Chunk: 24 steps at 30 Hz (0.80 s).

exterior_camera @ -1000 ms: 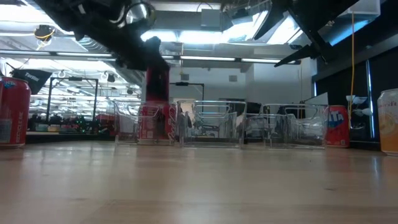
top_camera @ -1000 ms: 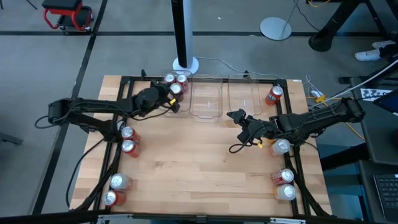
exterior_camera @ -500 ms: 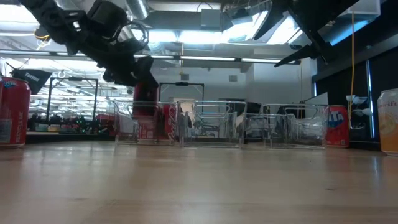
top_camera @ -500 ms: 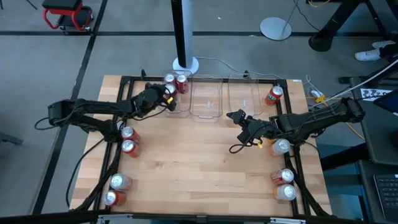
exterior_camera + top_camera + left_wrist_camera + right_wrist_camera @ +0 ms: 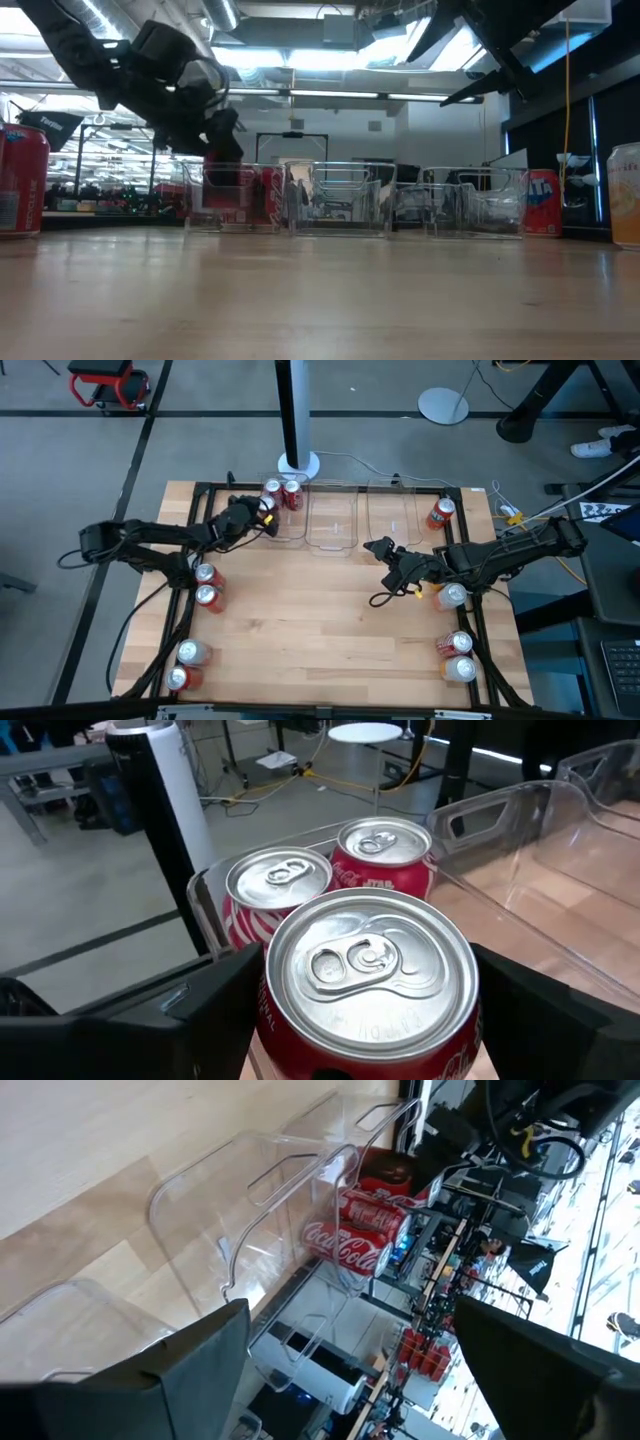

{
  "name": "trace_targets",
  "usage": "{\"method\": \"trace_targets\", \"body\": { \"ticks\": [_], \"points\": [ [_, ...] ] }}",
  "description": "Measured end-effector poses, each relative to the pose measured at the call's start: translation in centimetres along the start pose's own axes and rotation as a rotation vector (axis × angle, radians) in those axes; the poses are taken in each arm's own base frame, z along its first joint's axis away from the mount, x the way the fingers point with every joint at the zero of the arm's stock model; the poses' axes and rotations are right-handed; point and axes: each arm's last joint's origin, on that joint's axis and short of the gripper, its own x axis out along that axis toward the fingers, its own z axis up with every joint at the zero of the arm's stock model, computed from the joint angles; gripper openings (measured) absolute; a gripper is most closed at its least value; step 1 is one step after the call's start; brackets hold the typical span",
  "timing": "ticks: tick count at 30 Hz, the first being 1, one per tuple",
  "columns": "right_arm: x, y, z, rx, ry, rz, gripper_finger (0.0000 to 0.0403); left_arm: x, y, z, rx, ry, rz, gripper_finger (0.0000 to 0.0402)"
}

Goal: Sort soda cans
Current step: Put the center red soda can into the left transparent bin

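Observation:
My left gripper (image 5: 262, 510) is shut on a red soda can (image 5: 370, 970) with a silver top, low inside the leftmost clear bin (image 5: 290, 528) at the table's far edge. Two more red cans (image 5: 278, 880) (image 5: 385, 840) stand upright in that bin's far end. In the low view the held can (image 5: 222, 175) shows behind the bin's wall (image 5: 235, 200). My right gripper (image 5: 380, 550) is open and hovers above bare table, near the right-hand bin (image 5: 392, 515). My left gripper pinches the red can's side wall just below its silver rim (image 5: 275, 1010), one finger (image 5: 190, 1015) on each side. The fingers come level from the table's left. The can stays upright; I cannot tell whether its base rests on the bin floor.
Three clear bins sit side by side at the far edge; the middle bin (image 5: 333, 520) holds nothing. Loose cans stand along the left edge (image 5: 206, 585) (image 5: 184, 665) and the right edge (image 5: 441, 512) (image 5: 452, 596) (image 5: 459, 656). The table's middle is bare wood.
My left gripper has carried the red can a little toward the table's left and down, from above the bin's rim to low inside the leftmost bin, staying shut on it. The can has stayed upright.

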Motion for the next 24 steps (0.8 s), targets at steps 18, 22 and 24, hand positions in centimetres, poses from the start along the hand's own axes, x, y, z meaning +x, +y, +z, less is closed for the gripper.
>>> {"method": "trace_targets", "body": {
  "ticks": [18, 22, 24],
  "points": [
    [0.0, -0.2, 0.0, -0.011, -0.003, -0.016, 0.0349, 1.5, -0.2, -1.3, 0.032, 0.037, 0.002, 0.0302],
    [0.0, -0.2, 0.0, -0.011, -0.003, -0.017, 0.0349, 1.5, -0.2, -1.3, 0.024, 0.039, 0.003, 0.0302],
    [0.0, -0.2, 0.0, -0.011, -0.003, -0.017, 0.0349, 1.5, -0.2, -1.3, 0.013, 0.039, 0.003, 0.0307]
  ]
}}
